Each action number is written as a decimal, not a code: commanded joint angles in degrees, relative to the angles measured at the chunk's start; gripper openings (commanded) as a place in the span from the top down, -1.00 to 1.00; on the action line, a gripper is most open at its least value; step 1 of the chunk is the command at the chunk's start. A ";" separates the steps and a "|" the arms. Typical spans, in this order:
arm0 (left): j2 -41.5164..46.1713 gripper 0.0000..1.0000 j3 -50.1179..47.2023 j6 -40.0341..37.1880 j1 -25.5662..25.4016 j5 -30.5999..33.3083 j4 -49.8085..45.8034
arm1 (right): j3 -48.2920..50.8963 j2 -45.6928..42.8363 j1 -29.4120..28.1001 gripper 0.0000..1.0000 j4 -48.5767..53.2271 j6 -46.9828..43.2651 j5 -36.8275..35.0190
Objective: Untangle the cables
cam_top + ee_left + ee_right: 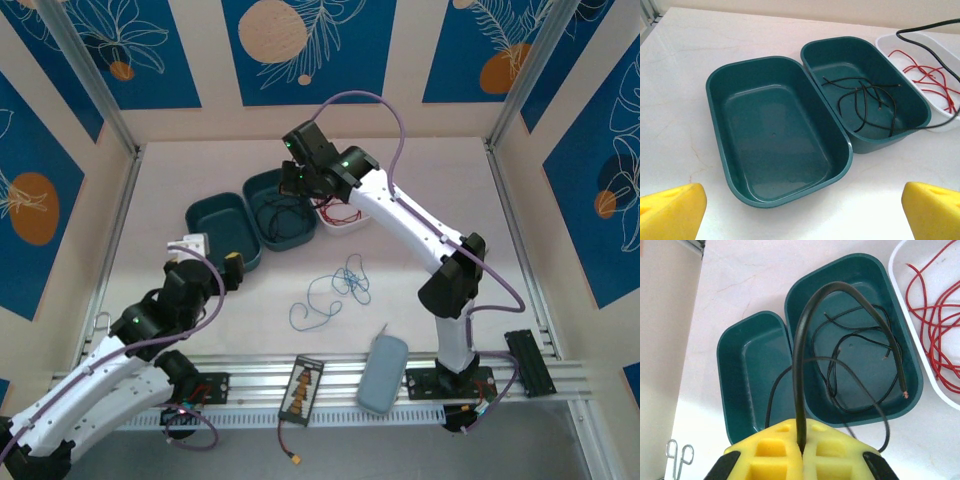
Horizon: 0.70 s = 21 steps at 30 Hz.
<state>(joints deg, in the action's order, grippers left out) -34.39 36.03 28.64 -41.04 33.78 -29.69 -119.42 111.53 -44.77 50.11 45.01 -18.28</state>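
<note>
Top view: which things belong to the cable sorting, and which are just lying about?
Job: blue wires on the table; red wires in the white tray; black wires in a teal tray; black wire pinched in the right fingers; empty teal tray.
Lying about: grey case; small board; yellow-plug wire.

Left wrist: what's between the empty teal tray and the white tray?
The second teal tray, holding black wires, lies between the empty tray and the white tray; the left wrist view shows it.
</note>
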 commanded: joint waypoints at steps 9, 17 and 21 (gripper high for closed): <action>-1.03 -1.00 -0.35 0.32 1.05 -1.96 1.75 | 1.55 3.55 2.21 1.00 -1.98 0.28 1.30; -1.29 -1.00 -0.77 0.61 1.43 -2.64 2.01 | -7.29 12.54 2.69 1.00 1.88 -0.89 -0.65; -1.56 -1.00 -0.82 0.71 1.66 -3.19 1.94 | -12.01 16.92 2.48 1.00 2.89 -1.15 -4.49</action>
<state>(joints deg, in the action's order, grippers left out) -35.81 35.66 28.64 -40.18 31.51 -28.80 -127.81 126.85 -42.15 51.27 44.60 -19.40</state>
